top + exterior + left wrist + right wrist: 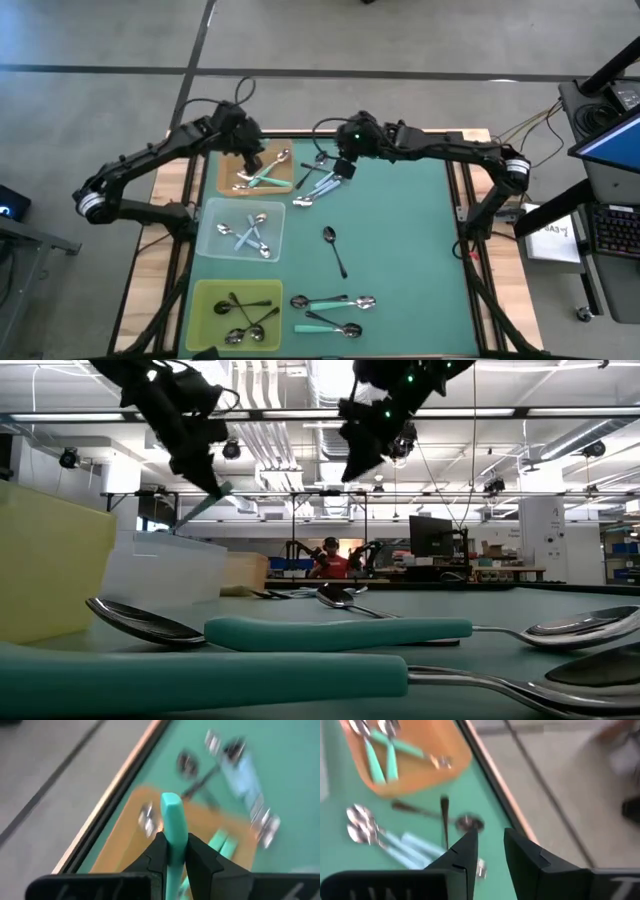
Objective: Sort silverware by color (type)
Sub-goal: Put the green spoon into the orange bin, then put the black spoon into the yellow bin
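The left gripper [175, 851] pinches a mint-teal spoon [172, 827] over the orange tray [232, 180]; the right gripper [490, 852] hangs spread, empty, nearby.

High view looks straight down on the whole table [400, 250]. Low view sits at tabletop level. Both wrist views share the orange tray [125, 835].
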You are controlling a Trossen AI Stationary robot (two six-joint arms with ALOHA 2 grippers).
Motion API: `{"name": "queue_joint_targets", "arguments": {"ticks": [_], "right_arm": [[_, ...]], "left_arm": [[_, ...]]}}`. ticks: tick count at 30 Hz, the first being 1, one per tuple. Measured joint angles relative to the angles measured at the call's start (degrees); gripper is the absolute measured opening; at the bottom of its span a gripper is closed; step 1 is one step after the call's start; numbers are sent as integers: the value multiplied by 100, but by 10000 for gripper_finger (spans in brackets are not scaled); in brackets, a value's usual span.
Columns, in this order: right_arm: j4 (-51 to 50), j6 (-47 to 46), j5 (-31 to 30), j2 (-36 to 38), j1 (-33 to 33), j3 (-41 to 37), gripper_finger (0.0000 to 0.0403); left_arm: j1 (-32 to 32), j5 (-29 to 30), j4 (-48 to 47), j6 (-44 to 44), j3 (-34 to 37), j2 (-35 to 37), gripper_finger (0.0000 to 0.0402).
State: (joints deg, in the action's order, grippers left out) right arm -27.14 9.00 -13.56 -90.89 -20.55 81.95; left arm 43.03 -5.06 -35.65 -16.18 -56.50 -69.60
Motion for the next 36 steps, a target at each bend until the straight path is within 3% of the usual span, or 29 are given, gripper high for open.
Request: {"name": "queue_joint_targets", "arguments": {"ticks": [3,8,16,22,27,36], "right_arm": [[-519,-383,-2,-113,-54,0,80],[-1166,-1123,8,-250,-44,0,80],[-1859,-2989,52,-297,235,-118,103],[-2043,-4595,627,-297,719,-306,101],[-2036,-5387,617,-297,1360,-392,98],[-1856,-6713,557,-297,2382,-596,100]], "left_arm": [[2,124,-579,-120,-279,-231,32],[-2,131,-1132,-227,-467,-602,92],[-12,43,-1328,-458,-463,-1007,158],[-24,-1121,-1299,-470,-464,-1041,160],[-86,-2012,-1301,-448,-464,-925,155],[-618,-3032,-1301,-267,-464,-783,155]]}}
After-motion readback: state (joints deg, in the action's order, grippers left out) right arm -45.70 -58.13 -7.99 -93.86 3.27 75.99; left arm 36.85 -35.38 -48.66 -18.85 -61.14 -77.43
